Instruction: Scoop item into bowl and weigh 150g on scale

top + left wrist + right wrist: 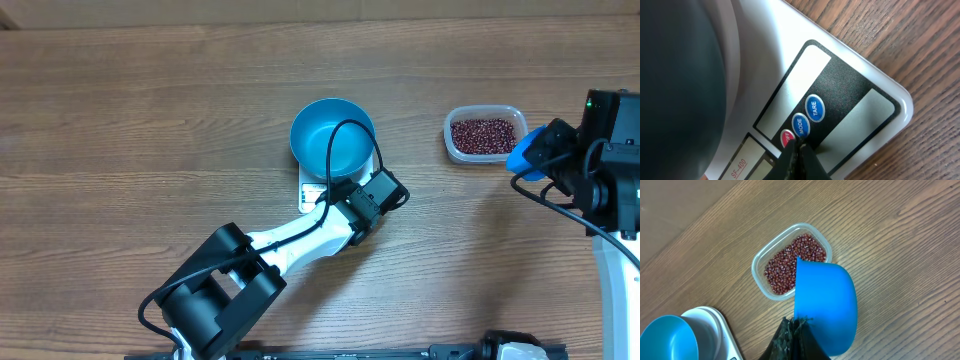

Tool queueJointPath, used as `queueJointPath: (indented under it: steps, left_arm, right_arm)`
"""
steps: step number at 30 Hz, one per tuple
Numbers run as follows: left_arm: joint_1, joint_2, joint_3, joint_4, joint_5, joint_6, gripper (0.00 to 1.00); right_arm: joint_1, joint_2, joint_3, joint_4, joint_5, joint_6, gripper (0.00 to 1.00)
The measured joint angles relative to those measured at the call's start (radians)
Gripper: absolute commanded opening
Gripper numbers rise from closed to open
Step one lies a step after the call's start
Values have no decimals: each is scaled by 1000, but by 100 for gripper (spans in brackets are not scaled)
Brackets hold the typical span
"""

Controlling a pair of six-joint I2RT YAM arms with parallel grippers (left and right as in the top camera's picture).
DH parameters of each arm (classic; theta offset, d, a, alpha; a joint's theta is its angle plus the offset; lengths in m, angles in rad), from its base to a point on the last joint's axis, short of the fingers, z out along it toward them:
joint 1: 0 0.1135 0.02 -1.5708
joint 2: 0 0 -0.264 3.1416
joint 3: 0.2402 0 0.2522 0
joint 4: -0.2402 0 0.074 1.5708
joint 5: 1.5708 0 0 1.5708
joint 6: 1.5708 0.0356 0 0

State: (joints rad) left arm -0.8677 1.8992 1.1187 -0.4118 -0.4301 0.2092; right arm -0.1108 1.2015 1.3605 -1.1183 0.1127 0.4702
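Observation:
The teal-blue bowl stands empty on the white scale. My left gripper is shut, holding nothing, with its tips down on the scale's front strip, between the red button and the blue MODE button. The bowl's dark underside fills the left of that view. The beans lie in a clear tub at the right. My right gripper is shut on a small blue scoop, held above the table just beside the tub; no beans show in it.
A blue TARE button sits beside MODE. The left arm reaches diagonally from the front edge to the scale. The right arm stands at the table's right edge. Bare wood surrounds the scale and tub.

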Motion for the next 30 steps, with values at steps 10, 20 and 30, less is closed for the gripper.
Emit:
queueJointPath:
  steps: [10,20,30]
  left_arm:
    - [0,0,0,0,0,0,4]
    - [0,0,0,-6,-1,0,4]
    - [-1,0,0,-26,-23,0,4]
  right_arm:
    - [0,0,0,0,0,0,4]
    - [0,0,0,0,0,0,4]
    - [0,0,0,0,0,-1,4]
